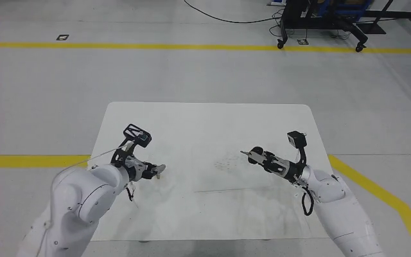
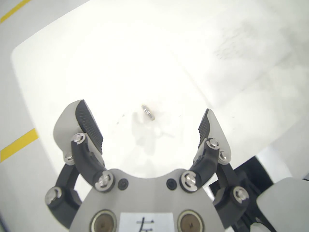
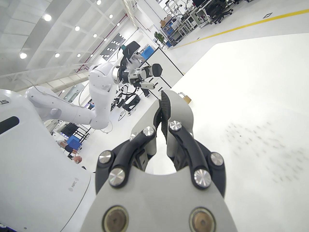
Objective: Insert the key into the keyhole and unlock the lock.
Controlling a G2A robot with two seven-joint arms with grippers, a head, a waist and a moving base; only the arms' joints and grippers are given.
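padlock is lying on the table, left side | left gripper is hanging spread wide just above it; left arm is nearer | right gripper is sitting clenched, well apart; key grip: cannot tell

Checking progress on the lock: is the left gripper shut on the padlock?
No, the left gripper is open, pads wide apart, while the padlock rests on the table.
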